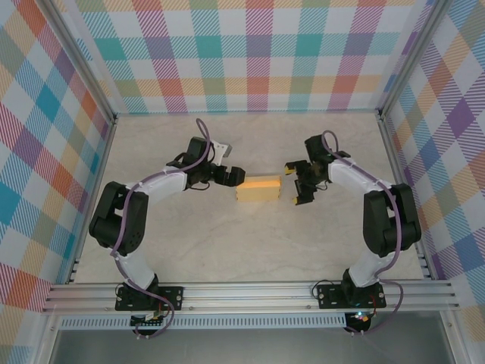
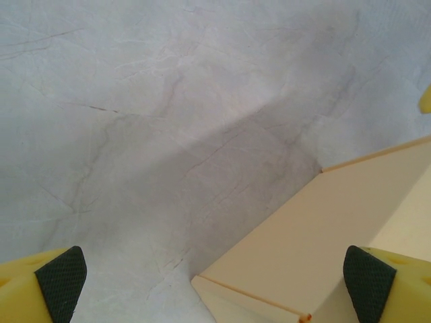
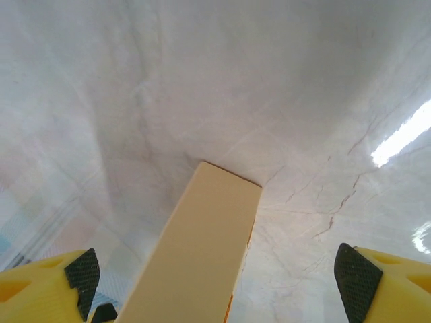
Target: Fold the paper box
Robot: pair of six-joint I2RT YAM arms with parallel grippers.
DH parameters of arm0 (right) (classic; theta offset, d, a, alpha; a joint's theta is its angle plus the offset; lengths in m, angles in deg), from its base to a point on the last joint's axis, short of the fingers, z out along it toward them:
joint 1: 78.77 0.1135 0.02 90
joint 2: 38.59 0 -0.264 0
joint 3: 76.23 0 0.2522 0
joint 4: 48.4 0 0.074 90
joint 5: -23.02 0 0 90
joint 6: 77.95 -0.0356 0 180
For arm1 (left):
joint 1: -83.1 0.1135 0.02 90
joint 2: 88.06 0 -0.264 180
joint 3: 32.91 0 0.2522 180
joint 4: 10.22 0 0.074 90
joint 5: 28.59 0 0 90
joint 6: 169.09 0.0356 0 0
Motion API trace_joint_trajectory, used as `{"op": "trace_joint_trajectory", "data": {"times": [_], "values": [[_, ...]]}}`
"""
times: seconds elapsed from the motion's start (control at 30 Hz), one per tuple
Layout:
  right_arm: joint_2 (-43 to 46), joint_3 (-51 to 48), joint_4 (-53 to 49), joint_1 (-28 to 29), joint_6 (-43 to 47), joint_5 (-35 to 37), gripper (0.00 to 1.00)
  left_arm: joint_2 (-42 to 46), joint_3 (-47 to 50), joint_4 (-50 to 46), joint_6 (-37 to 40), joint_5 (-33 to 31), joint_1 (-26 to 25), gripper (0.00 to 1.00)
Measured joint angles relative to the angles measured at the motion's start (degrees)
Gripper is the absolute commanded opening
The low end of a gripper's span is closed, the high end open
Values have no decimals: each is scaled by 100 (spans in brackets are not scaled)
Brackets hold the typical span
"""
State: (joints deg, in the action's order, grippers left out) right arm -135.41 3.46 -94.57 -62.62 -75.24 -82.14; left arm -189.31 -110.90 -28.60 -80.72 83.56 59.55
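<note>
Both arms bent, wrists facing inward. Folded paper box (image 1: pixel 258 189) lies mid-desk (image 1: pixel 227 250) between them. left fingers (image 2: pixel 60 272) spread wide at its left end, contact unclear. right fingers (image 3: pixel 355 274) spread wide, straddling its right end without touching. Box cropped in wrist views.

Top view: bright, even, diffuse light from above. The desk (image 1: pixel 250 250) carries only faint, soft-edged shadows beneath the arms (image 1: pixel 151 189), and the picture is sharp throughout. Left wrist view: a broad, soft shadow crosses the desk diagonally from the paper box (image 2: pixel 316 249); the near fingers (image 2: pixel 60 276) are slightly blurred. Right wrist view: a white glare streak (image 3: pixel 404 138) marks the desk at the right edge.
</note>
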Motion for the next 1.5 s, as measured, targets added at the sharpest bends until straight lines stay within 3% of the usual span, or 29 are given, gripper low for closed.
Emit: {"op": "trace_joint_trajectory", "data": {"times": [0.3, 0.67, 0.97, 1.5], "values": [[2, 205, -76, -304, 2809, -1045, 68, -70, -55, -83, 7, -151, -7, 100], [17, 664, -748, -304, 5045, -1563, 68, -70, -55, -83, -4, -181, -17, 100], [-387, 776, -929, -254, 5674, -1705, 61, -70, -55, -83, -4, -192, -22, 100], [-614, 752, -463, -243, 5914, -1574, 50, -33, -284, -686, 177, -81, 28, 100]]}}
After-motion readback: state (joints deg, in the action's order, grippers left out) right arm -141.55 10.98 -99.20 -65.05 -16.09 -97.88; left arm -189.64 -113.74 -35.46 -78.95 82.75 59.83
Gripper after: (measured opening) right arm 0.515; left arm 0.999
